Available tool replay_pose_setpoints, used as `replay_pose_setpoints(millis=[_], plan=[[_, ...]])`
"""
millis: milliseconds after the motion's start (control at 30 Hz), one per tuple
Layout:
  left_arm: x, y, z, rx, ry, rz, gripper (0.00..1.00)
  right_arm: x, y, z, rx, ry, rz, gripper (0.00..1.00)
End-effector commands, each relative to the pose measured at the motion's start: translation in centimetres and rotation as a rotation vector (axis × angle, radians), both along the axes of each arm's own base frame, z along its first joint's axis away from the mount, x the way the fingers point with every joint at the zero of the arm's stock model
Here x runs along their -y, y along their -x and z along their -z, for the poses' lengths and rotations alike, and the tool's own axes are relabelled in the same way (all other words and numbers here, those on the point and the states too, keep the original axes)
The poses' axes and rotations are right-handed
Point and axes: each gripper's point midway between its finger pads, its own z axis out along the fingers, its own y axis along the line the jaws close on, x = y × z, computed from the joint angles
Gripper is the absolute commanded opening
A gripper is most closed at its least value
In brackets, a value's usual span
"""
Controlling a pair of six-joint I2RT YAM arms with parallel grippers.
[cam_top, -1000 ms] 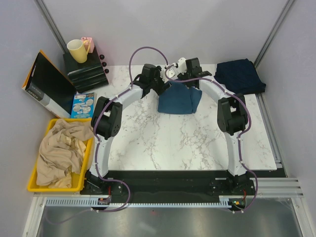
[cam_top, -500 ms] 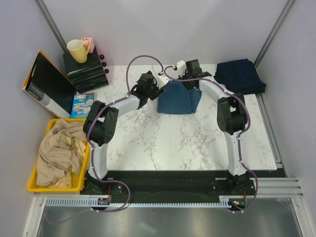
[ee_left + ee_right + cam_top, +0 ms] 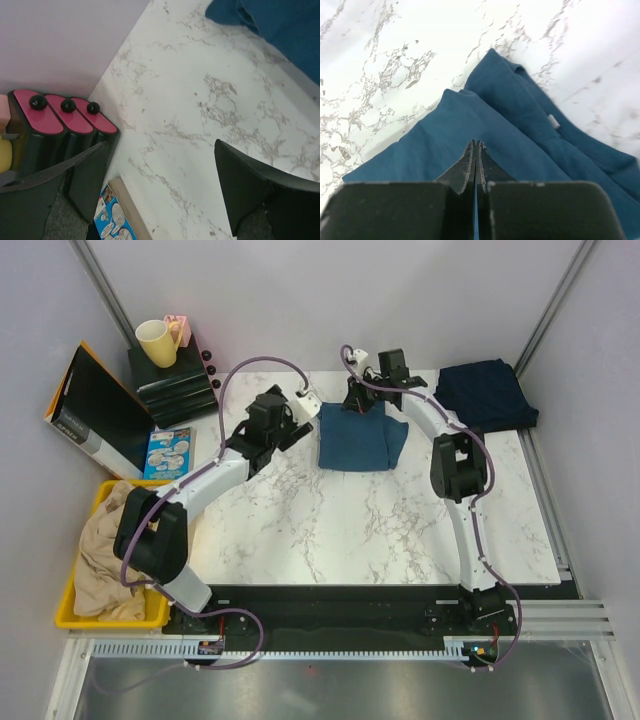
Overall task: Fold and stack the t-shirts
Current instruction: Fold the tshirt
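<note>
Blue shirt [image 3: 358, 443]: folded, roughly square, upper centre of top view.
Navy shirt [image 3: 485, 392]: folded, upper right, apart from blue.
Right gripper [image 3: 475, 145]: closed above blue shirt's top edge, looks empty.
Left gripper [image 3: 161, 150]: wide open, empty, just left of blue shirt.
Next: stacking probably goes rightward, right arm nearer.

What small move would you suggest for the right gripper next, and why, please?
I would probably open the right gripper. It is shut with nothing between its fingers above the far edge of the steel-blue t-shirt, which lies folded on the marble, and the left gripper is open and holds nothing.
</note>
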Motion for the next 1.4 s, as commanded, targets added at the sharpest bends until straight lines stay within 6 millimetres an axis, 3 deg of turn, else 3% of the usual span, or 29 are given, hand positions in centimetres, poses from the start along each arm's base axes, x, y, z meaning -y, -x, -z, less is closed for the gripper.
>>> replay_pose_setpoints(millis=[0,300,400,467,500,533,567,600,667,700,767,800,900,967,1033,1100,1133,1167,1200,1233,1267,1300,1333,1367], plan=[[-1.8,3.3,1.7,-0.104,-0.104,0.027,0.93,-3.4,0.7,0.4,-0.083,-0.193,-0.098,0.0],[-2.7,3.8,0.5,-0.124,-0.149,0.003,0.93,-4.4,-0.9,3.6,-0.093,-0.229,-0.032,0.0],[-2.2,3.7,0.2,-0.125,-0.149,0.003,0.93,-4.6,-0.5,3.9,-0.085,-0.218,-0.039,0.0],[-1.8,3.8,0.0,-0.123,-0.148,0.009,0.93,-4.4,-0.4,2.6,-0.026,-0.189,-0.057,0.02],[-1.6,3.8,-0.1,-0.12,-0.147,0.012,0.93,-4.2,0.0,2.6,-0.015,-0.168,-0.06,0.05],[-1.5,3.8,-0.2,-0.117,-0.145,0.015,0.93,-3.9,0.1,0.4,0.028,-0.164,-0.07,0.09],[-1.4,3.8,-0.4,-0.114,-0.141,0.018,0.93,-3.6,0.5,0.0,0.033,-0.137,-0.084,0.12],[-1.2,3.8,-0.4,-0.115,-0.137,0.024,0.93,-3.4,0.6,-0.8,0.041,-0.129,-0.082,0.25],[-1.1,3.9,-0.7,-0.11,-0.128,0.025,0.93,-2.0,0.3,-3.0,0.066,-0.113,-0.04,0.37],[-1.1,4.0,-0.6,-0.113,-0.12,0.025,0.93,-0.8,0.3,-4.3,0.068,-0.111,-0.002,0.48],[-0.8,4.4,-0.4,-0.123,-0.111,0.04,0.93,0.5,0.6,-4.9,0.027,-0.117,0.048,0.65],[-0.3,4.8,-0.1,-0.137,-0.106,0.077,0.93,1.7,0.6,-6.1,-0.005,-0.145,0.094,0.68],[1.5,5.9,1.4,-0.198,-0.104,0.188,0.93,4.1,1.7,-6.4,-0.174,-0.234,0.163,0.73],[2.6,6.5,2.7,-0.239,-0.111,0.269,0.93,5.6,2.9,-4.4,-0.299,-0.266,0.207,0.73],[3.7,6.3,4.1,-0.28,-0.123,0.329,0.93,7.8,3.4,-4.0,-0.337,-0.285,0.246,0.73],[5.3,5.5,4.4,-0.283,-0.124,0.396,0.93,10.0,4.4,-2.2,-0.416,-0.31,0.273,0.73],[5.8,5.0,5.8,-0.312,-0.136,0.412,0.92,10.7,4.6,-1.7,-0.451,-0.325,0.289,0.73],[6.6,4.5,6.1,-0.314,-0.139,0.436,0.92,11.3,5.0,-0.8,-0.487,-0.335,0.302,0.73],[7.5,3.0,4.6,-0.275,-0.132,0.44,0.92,12.5,5.0,0.0,-0.515,-0.351,0.318,0.71],[8.1,2.1,6.5,-0.306,-0.15,0.441,0.92,12.2,5.4,0.4,-0.551,-0.372,0.307,0.7],[8.7,1.2,6.2,-0.293,-0.151,0.44,0.92,13.6,5.2,0.8,-0.568,-0.392,0.328,0.7],[9.7,-0.4,4.6,-0.247,-0.141,0.439,0.92,14.0,5.3,1.7,-0.593,-0.4,0.333,0.68],[10.2,-1.2,5.5,-0.257,-0.153,0.435,0.92,13.9,5.5,1.8,-0.62,-0.419,0.326,0.68],[11.1,-2.5,4.1,-0.216,-0.145,0.438,0.92,14.1,5.6,2.5,-0.641,-0.424,0.331,0.68]])
